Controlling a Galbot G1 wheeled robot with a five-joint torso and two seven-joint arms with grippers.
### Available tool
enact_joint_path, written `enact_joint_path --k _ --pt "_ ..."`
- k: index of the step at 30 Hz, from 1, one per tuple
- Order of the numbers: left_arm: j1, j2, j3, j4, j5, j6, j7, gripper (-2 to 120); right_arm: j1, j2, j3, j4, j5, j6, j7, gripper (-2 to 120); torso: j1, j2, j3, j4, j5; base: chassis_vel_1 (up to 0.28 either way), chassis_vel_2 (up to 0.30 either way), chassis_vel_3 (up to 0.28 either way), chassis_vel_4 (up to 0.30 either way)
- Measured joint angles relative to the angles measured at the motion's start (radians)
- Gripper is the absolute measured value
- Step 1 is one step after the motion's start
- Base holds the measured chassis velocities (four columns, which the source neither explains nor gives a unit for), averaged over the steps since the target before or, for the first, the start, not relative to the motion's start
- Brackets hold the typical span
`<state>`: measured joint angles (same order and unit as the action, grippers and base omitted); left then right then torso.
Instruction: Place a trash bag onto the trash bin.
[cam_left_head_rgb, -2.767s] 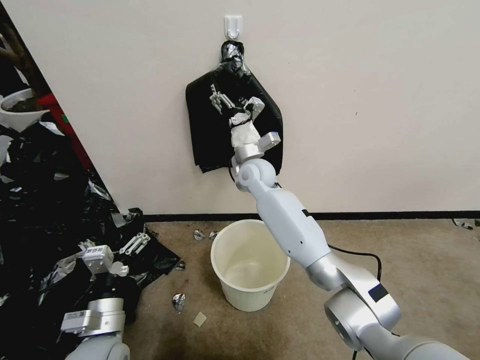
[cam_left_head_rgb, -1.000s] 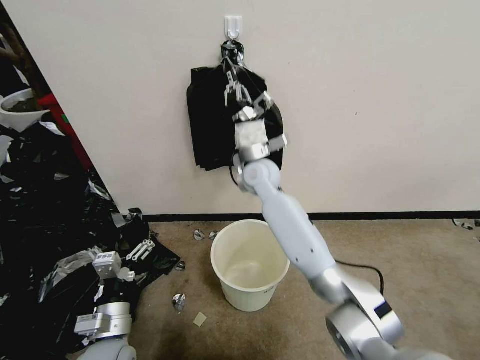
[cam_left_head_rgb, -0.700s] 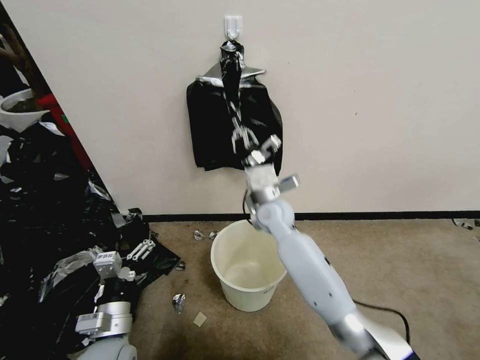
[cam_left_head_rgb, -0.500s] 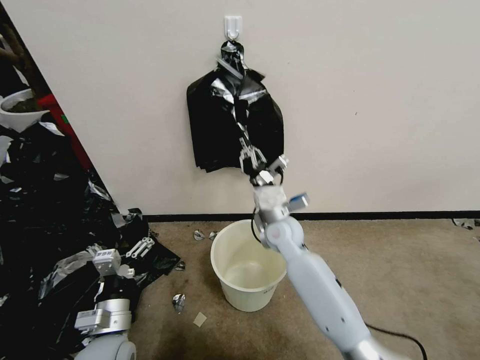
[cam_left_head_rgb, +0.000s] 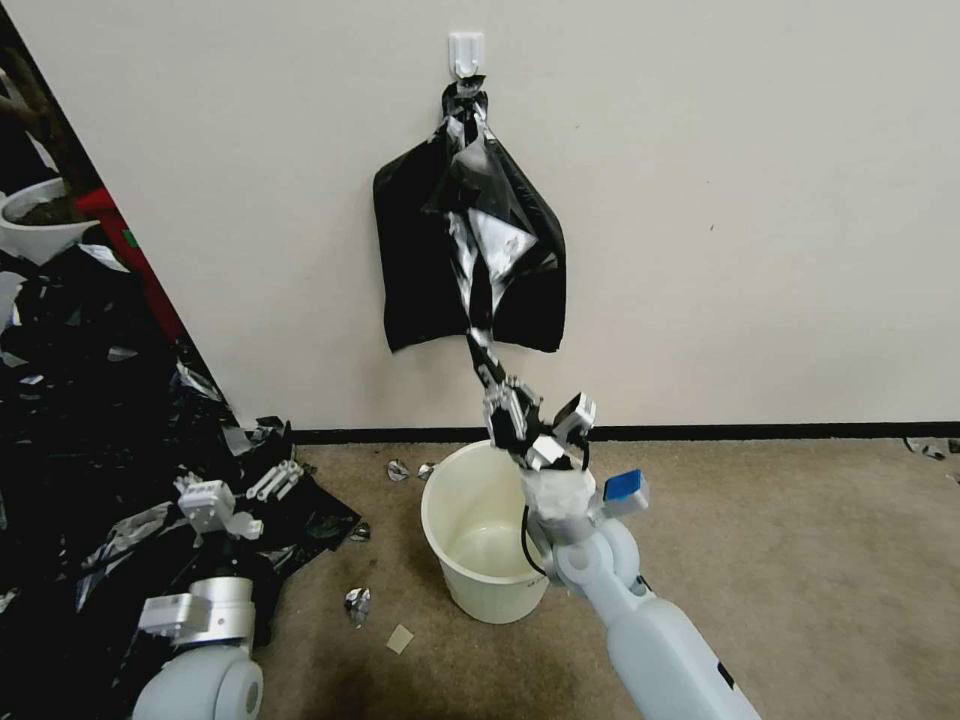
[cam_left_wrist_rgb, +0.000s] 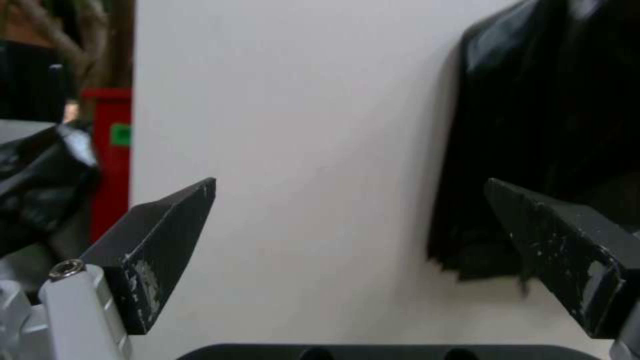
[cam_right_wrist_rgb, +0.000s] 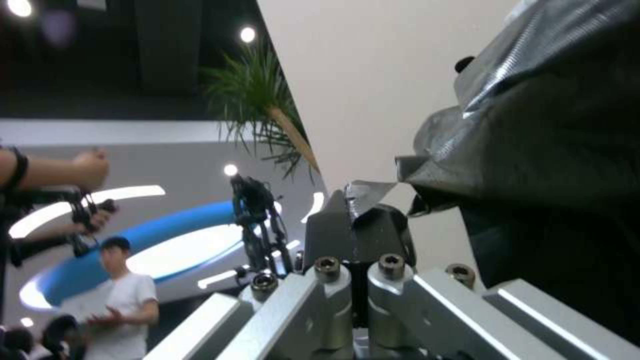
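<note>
Right claw (cam_left_head_rgb: 507, 412) clenched on the trash bag (cam_left_head_rgb: 480, 250), stretching it from the wall hook (cam_left_head_rgb: 467, 52) above the trash bin (cam_left_head_rgb: 485, 540) on tan carpet (cam_left_head_rgb: 820, 540); left claw (cam_left_head_rgb: 275, 480) released.

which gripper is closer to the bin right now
Right. The right gripper hangs just above the far rim of the bin, shut on the trash bag. The left gripper sits open, off to the bin's left over black plastic.

A white wall hook (cam_left_head_rgb: 467, 52) holds a bundle of black bags (cam_left_head_rgb: 420, 270); a heap of black plastic sheets (cam_left_head_rgb: 90, 420) covers the floor; a white pot (cam_left_head_rgb: 35, 225) sits behind; foil scraps (cam_left_head_rgb: 357, 603) dot the carpet (cam_left_head_rgb: 800, 540)
</note>
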<state>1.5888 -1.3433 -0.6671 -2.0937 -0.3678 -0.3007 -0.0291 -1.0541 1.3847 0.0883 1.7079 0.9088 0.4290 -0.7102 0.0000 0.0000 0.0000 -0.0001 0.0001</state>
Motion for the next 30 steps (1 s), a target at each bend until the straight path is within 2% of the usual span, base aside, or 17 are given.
enact_joint_path --k 3,5,6,8,10,11,13,14,15,16,19,20,22,23,26,27,30 --pt "-0.002 0.020 0.001 -0.014 -0.007 0.002 0.002 100 0.032 0.003 0.011 -0.017 -0.040 0.010 0.031 0 0.000 0.000 0.000 0.0001 -0.0001 0.000 0.000 0.000 0.000" --pt "0.004 0.027 -0.001 -0.022 -0.007 0.002 0.003 100 0.051 0.006 0.012 -0.030 -0.109 0.032 0.122 0 0.000 0.000 0.000 0.0002 -0.0001 0.000 0.000 0.000 0.000" --pt "0.004 0.027 -0.001 -0.022 -0.007 0.002 0.003 100 0.051 0.006 0.012 -0.030 -0.109 0.032 0.122 0 0.000 0.000 0.000 0.0002 -0.0001 0.000 0.000 0.000 0.000" --pt "0.011 0.028 -0.005 -0.022 -0.007 0.003 0.003 100 0.055 0.006 0.017 -0.035 -0.229 0.043 0.244 0 0.000 0.000 0.000 0.0003 -0.0001 0.000 0.000 0.000 0.000" --pt "0.014 0.028 -0.009 -0.022 -0.007 0.003 0.003 100 0.036 -0.006 0.032 -0.029 -0.407 0.034 0.410 8 0.000 0.000 0.000 0.0003 0.0000 0.000 0.000 0.000 0.000" --pt "0.014 0.028 -0.009 -0.022 -0.007 0.003 0.003 100 0.036 -0.006 0.032 -0.029 -0.407 0.034 0.410 8 0.000 0.000 0.000 0.0003 0.0000 0.000 0.000 0.000 0.000" --pt "0.015 0.028 -0.012 -0.023 -0.007 0.003 0.003 100 -0.003 -0.038 0.042 -0.002 -0.524 0.007 0.551 19 0.000 0.000 0.000 0.0002 0.0000 0.000 0.000 0.000 0.000" --pt "0.015 0.028 -0.012 -0.024 -0.007 0.003 0.003 100 -0.013 -0.045 0.044 0.006 -0.539 0.000 0.574 21 0.000 0.000 0.000 0.0002 0.0000 0.000 0.000 0.000 0.000" --pt "0.015 0.027 -0.012 -0.026 -0.007 0.003 0.003 100 -0.054 -0.076 0.046 0.040 -0.569 -0.029 0.644 27 0.000 0.000 0.000 -0.0001 0.0002 0.000 0.000 0.000 0.000" --pt "0.015 0.027 -0.012 -0.026 -0.007 0.003 0.003 100 -0.054 -0.076 0.046 0.040 -0.569 -0.029 0.644 27 0.000 0.000 0.000 -0.0001 0.0002 0.000 0.000 0.000 0.000" --pt "0.012 0.020 -0.009 -0.027 -0.007 0.003 0.003 100 -0.148 -0.151 0.047 0.138 -0.552 -0.075 0.721 42 0.000 0.000 0.000 -0.0001 0.0002 0.000 0.000 0.000 0.000" --pt "0.012 0.020 -0.009 -0.027 -0.007 0.003 0.003 100 -0.148 -0.151 0.047 0.138 -0.552 -0.075 0.721 42 0.000 0.000 0.000 -0.0001 0.0002 0.000 0.000 0.000 0.000" --pt "0.011 0.012 -0.006 -0.024 -0.005 0.004 0.002 100 -0.164 -0.184 0.065 0.216 -0.527 -0.092 0.735 52 0.000 0.000 0.000 -0.0002 0.0000 0.000 0.000 0.000 0.000" --pt "0.011 0.012 -0.006 -0.024 -0.005 0.004 0.002 100 -0.164 -0.184 0.065 0.216 -0.527 -0.092 0.735 52 0.000 0.000 0.000 -0.0002 0.0000 0.000 0.000 0.000 0.000" --pt "0.012 0.002 -0.001 -0.017 -0.001 0.005 0.002 100 -0.080 -0.217 0.052 0.301 -0.516 -0.136 0.735 68 0.000 0.000 0.000 0.0001 -0.0001 0.000 0.000 0.000 0.000" --pt "0.012 0.002 -0.001 -0.017 -0.001 0.005 0.002 100 -0.080 -0.217 0.052 0.301 -0.516 -0.136 0.735 68 0.000 0.000 0.000 0.0001 -0.0001 0.000 0.000 0.000 0.000" --pt "0.013 0.000 0.000 -0.015 0.001 0.005 0.002 100 0.007 -0.233 0.016 0.297 -0.522 -0.168 0.730 78 0.000 0.000 0.000 0.0001 -0.0001 0.000 0.000 0.000 0.000"
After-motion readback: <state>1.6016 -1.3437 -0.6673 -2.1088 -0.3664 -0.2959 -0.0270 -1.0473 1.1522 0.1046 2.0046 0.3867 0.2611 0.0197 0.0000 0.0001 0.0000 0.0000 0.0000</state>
